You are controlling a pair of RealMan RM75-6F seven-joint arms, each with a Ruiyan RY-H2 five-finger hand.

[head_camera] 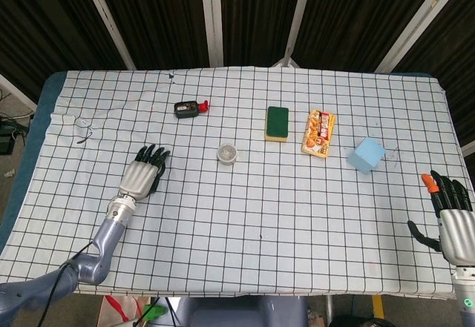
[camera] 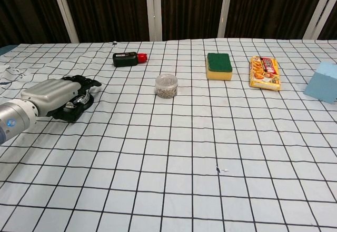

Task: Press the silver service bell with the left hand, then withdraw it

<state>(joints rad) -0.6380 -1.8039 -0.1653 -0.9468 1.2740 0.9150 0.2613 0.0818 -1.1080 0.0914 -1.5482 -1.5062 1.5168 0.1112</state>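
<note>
The silver service bell (camera: 82,101) on its black base lies at the left of the checked cloth. In the chest view only its right edge shows under my left hand (camera: 54,96). In the head view my left hand (head_camera: 143,173) lies flat over the bell and hides it, fingers spread and pointing away from me. Whether the palm pushes the button down cannot be made out. My right hand (head_camera: 453,219) hovers at the table's near right corner, fingers apart, holding nothing.
A black bottle with a red cap (head_camera: 190,108) lies behind the bell. A small clear jar (head_camera: 227,153) stands to the bell's right. Further right are a green sponge (head_camera: 277,122), a snack pack (head_camera: 318,132) and a light blue box (head_camera: 367,154).
</note>
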